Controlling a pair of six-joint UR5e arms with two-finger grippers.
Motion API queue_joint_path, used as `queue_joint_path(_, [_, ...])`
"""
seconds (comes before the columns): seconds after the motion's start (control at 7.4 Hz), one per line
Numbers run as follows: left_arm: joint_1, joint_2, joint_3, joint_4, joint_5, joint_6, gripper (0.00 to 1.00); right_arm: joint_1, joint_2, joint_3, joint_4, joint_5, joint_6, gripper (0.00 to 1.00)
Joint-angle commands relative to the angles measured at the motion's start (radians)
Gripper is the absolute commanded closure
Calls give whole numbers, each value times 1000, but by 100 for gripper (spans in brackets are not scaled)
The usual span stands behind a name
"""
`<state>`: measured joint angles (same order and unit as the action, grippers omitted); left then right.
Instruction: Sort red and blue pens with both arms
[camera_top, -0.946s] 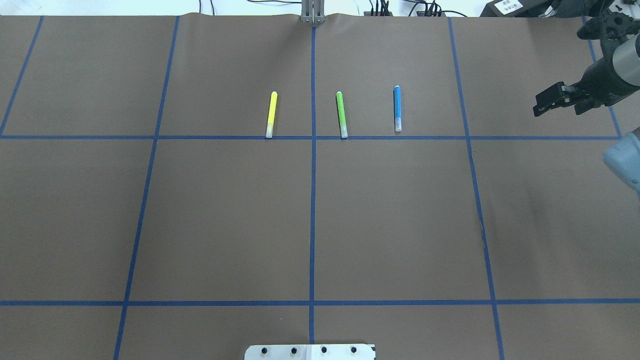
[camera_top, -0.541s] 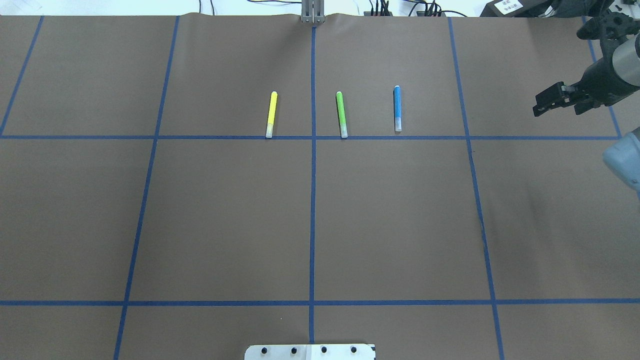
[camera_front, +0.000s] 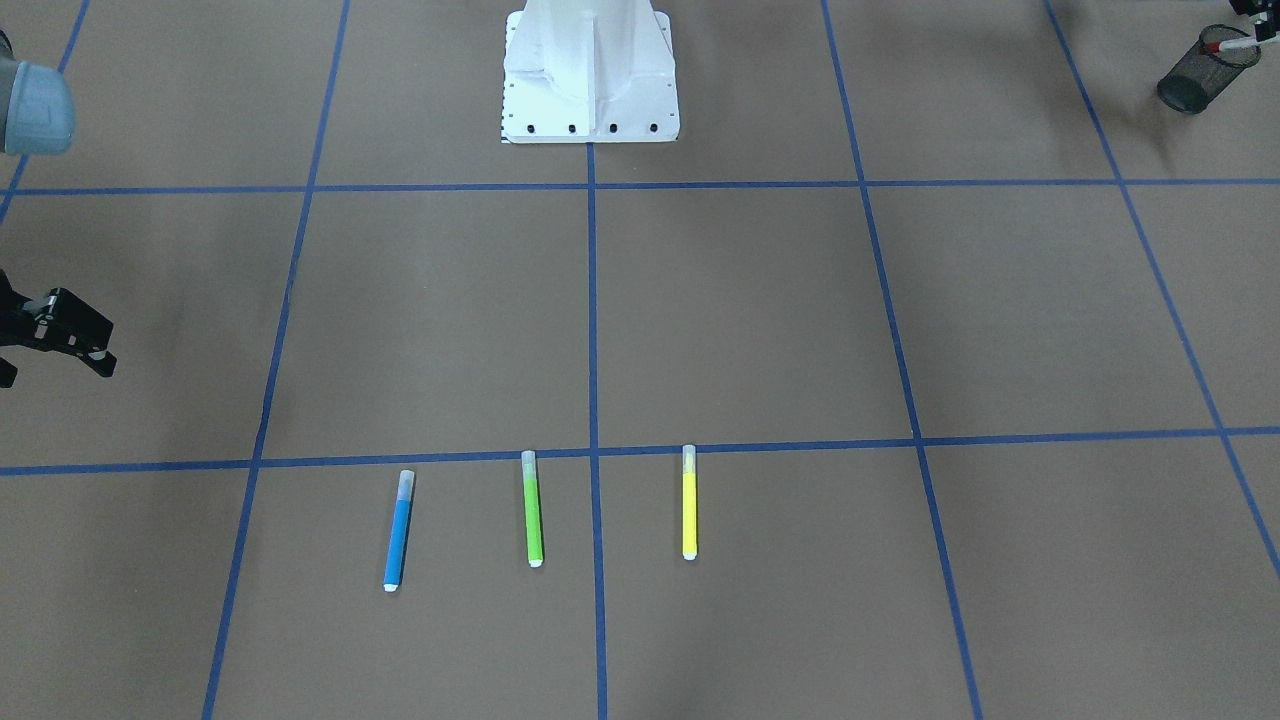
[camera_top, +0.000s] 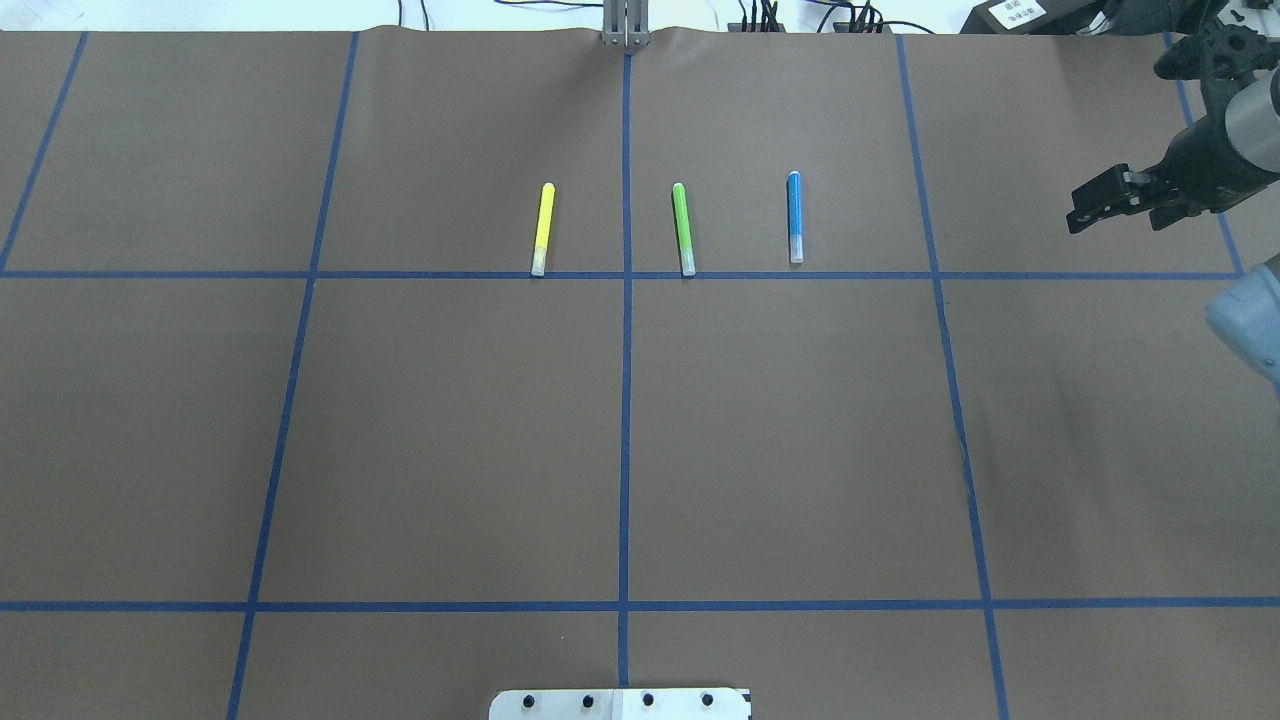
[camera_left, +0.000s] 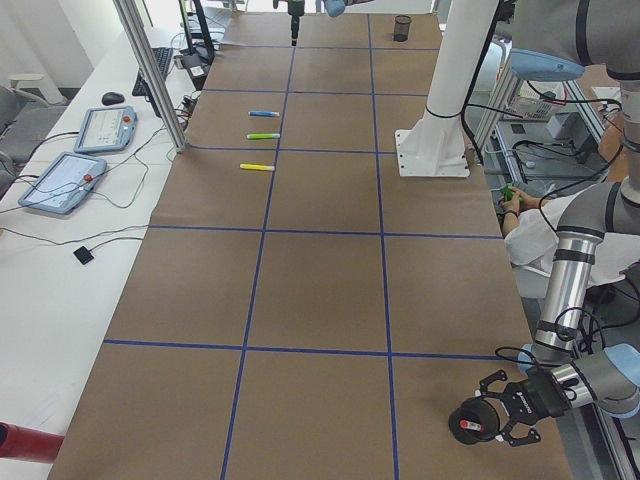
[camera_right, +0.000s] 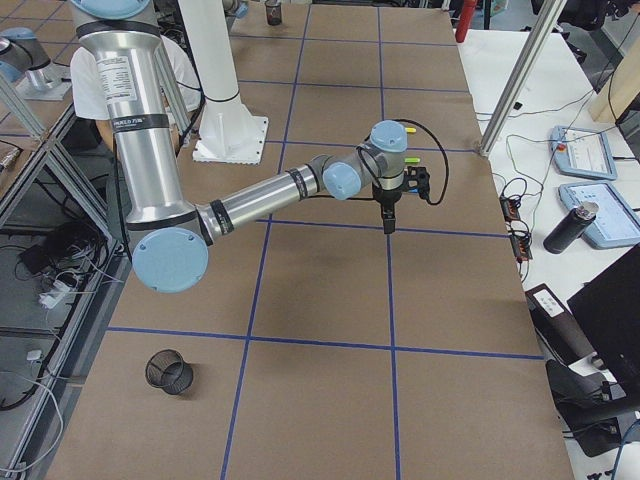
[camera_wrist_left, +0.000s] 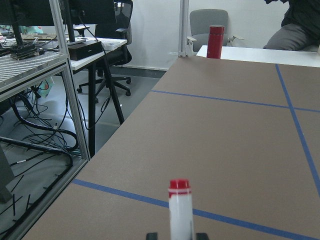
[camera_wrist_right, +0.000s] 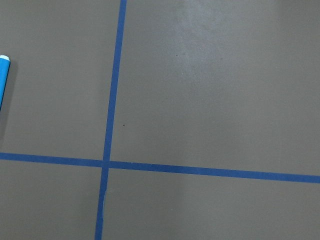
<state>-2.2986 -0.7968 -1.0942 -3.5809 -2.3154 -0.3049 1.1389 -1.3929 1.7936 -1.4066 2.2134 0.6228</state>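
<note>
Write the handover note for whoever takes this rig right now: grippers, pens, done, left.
Left gripper: opening, held above the table by the mouth of a black mesh cup at the left end; red pen just released into it.
Right gripper: open, empty, above the table on the robot's right of the blue pen, apart from it.
The blue pen lies flat in a row with the green marker and yellow marker.
Done: red pen picked up and released into that cup.
Left: grasp the blue pen, likely for the second mesh cup at the right end.
</note>
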Motion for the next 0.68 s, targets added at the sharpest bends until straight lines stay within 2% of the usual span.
queue_joint_path(0.0, [1,-15,-7,14,-36,-2,4,-1,5,0,0,0,11,0])
queue_joint_path(0.14, [4,-53,-33,89,-82,-8,4,-1,11,0,-2,0,24,0])
queue_joint_path(0.27, [5,-123,-74,216,-152,-10,4,-2,11,1,0,0,28,0])
queue_joint_path(0.54, [11,-214,-207,510,-182,-13,4,-2,11,4,1,2,44,0])
